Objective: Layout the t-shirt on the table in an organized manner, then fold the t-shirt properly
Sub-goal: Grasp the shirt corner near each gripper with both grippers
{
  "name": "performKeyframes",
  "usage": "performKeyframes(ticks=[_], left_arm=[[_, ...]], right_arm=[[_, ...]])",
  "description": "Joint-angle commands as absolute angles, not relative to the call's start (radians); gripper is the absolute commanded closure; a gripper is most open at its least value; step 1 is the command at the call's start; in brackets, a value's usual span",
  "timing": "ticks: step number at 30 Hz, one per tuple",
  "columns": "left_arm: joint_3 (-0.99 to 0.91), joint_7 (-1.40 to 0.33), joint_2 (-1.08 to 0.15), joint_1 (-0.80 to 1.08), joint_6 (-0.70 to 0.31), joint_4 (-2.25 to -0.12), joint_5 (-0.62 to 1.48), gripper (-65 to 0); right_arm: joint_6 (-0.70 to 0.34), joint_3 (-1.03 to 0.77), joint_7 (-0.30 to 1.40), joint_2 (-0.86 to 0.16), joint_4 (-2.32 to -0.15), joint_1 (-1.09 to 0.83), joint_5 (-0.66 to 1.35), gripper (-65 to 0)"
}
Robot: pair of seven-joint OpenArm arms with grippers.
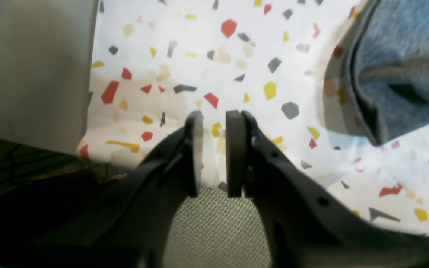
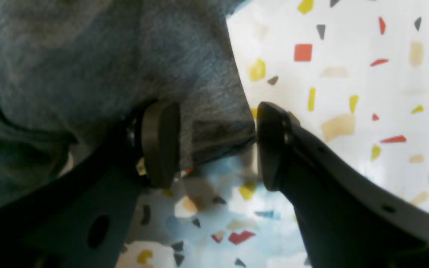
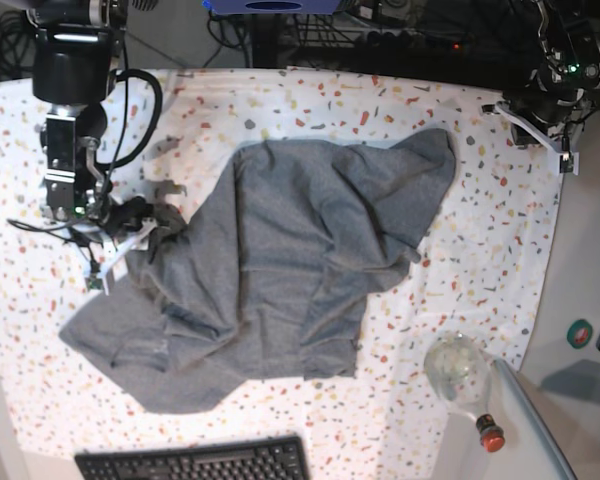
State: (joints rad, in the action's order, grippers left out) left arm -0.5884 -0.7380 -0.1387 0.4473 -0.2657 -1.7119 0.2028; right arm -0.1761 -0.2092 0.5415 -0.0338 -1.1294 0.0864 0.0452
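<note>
The grey t-shirt (image 3: pixel 300 260) lies crumpled and partly spread on the middle of the speckled table (image 3: pixel 480 260). My right gripper (image 3: pixel 140 225) is at the shirt's left edge. In the right wrist view it (image 2: pixel 216 145) is open, with a hemmed corner of the shirt (image 2: pixel 214 126) between the jaws and one fingertip (image 2: pixel 160 143) against the cloth. My left gripper (image 3: pixel 545 125) is at the table's far right corner, away from the shirt. In the left wrist view it (image 1: pixel 214 149) is empty, its jaws a narrow gap apart above the table (image 1: pixel 237 56); a shirt edge (image 1: pixel 404 56) shows upper right.
A keyboard (image 3: pixel 190 460) lies at the front edge. A clear glass bottle (image 3: pixel 460 375) with a red cap (image 3: pixel 490 435) lies at the front right. The plain white side counter (image 3: pixel 590 250) runs along the right. Cables and equipment line the back edge.
</note>
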Motion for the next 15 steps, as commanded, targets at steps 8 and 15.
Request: performKeyframes(ticks=[8, 15], left_arm=[[-0.595, -0.720, -0.151, 0.444, -0.263, -1.727, 0.205, -10.5], [-0.593, -0.720, -0.151, 0.443, -0.263, -1.727, 0.205, -10.5]], right_arm=[[-0.168, -0.213, 0.567, -0.045, -1.313, -0.042, 0.039, -32.1], [-0.176, -0.306, 0.659, -0.036, -1.550, -0.097, 0.042, -32.9]])
